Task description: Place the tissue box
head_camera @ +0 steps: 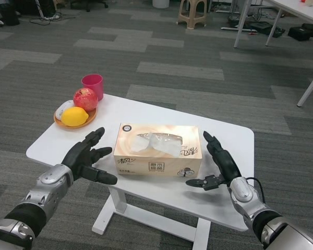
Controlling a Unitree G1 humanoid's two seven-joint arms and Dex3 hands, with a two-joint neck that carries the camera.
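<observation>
Fingers are spread wide on both black hands, nothing gripped: the left hand (88,159) and right hand (218,164) are held palm-inward, and the beige cardboard tissue box (157,149) is seen between their fingertips, flat on the white table (229,138).

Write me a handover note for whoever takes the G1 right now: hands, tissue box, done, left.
Left hand: open, just left of the tissue box, not gripping.
Right hand: open, just right of the box, a gap showing.
Tissue box: flat on the white table, near the front middle.
Done: box rests on the table; neither hand holds it.
Left: judging by this, only pull both hands clear.
</observation>
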